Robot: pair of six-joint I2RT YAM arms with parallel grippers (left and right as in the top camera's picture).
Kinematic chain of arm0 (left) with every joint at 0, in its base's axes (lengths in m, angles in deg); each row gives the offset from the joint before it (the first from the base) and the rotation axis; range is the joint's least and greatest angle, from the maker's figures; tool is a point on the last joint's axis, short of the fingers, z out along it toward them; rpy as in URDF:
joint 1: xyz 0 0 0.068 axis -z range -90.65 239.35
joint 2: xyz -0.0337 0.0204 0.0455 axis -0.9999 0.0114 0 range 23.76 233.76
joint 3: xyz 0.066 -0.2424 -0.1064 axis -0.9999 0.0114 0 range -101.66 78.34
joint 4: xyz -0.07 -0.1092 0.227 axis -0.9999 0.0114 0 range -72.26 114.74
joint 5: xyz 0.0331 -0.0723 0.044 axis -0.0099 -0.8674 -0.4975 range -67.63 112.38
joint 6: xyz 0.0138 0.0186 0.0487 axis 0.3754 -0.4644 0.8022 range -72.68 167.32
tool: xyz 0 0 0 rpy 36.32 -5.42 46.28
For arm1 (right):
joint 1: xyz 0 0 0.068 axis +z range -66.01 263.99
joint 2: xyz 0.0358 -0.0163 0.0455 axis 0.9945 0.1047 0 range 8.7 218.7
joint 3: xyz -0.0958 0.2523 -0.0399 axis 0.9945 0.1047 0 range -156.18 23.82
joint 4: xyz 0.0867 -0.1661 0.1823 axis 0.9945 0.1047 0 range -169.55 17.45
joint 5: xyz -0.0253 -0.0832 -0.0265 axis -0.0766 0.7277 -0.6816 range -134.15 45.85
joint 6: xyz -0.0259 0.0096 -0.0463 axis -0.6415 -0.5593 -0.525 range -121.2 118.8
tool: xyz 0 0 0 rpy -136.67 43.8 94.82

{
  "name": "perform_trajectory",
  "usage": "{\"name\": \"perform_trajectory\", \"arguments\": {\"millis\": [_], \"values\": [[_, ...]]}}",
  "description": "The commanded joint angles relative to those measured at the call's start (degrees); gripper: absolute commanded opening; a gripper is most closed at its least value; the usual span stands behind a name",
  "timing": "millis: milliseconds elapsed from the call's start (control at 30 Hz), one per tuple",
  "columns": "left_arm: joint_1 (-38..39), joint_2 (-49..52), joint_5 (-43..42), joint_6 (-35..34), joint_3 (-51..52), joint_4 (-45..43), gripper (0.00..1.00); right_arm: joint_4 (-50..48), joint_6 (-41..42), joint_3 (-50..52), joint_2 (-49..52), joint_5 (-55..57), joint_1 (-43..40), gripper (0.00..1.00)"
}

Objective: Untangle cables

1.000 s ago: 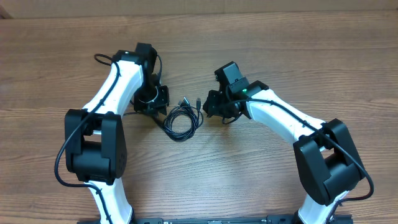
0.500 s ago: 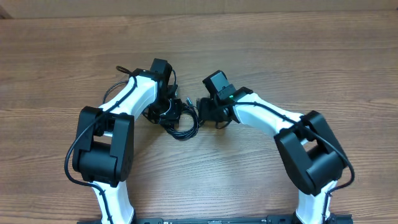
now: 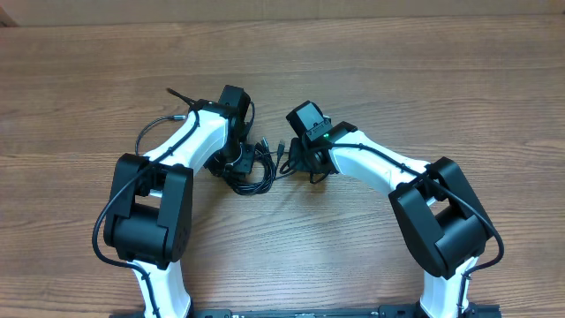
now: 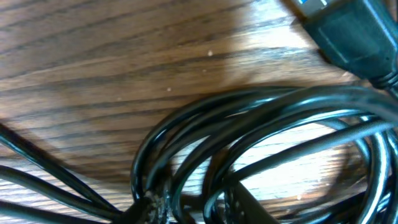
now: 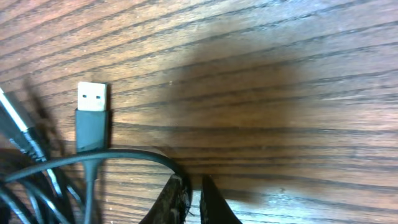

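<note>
Crowding the cables, left claw and right claw, tips hidden overhead.

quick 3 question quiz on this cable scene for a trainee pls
1. True or false: the cables are stretched out straight across the table.
2. In the right wrist view, the plug is: A) a flat USB plug with a silver tip, B) a round audio jack, C) a mains plug.
3. Fill in: the table's surface shows ___ grain.

Key: 1 false, they lie in loops; 2 A; 3 wood.
</note>
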Motion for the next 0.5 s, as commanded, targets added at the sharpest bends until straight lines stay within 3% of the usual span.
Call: {"name": "perform_trajectory", "arguments": {"millis": [0,200,367,433,467], "values": [[-0.7,1.1,1.9,-0.4,1.9,-0.1,0.36,1.0,0.8,0.8,0.7,4.7,-1.4,0.25],[-0.7,-0.2,-2.8,-0.4,-3.5,3.5,0.41,0.3,0.8,0.8,0.7,1.8,-1.4,0.31],[-0.7,-6.1,-3.0,-4.5,-9.0,9.3,0.48,0.3,0.6,0.8,0.6,1.7,-1.4,0.39],[-0.7,-8.4,-2.9,-8.6,-9.1,11.9,0.43,0.3,0.6,0.8,0.6,1.7,-1.4,0.4],[-0.7,-8.8,-2.8,-11.0,-9.1,13.5,0.33,0.3,0.6,0.8,0.6,1.5,-1.4,0.4]]}}
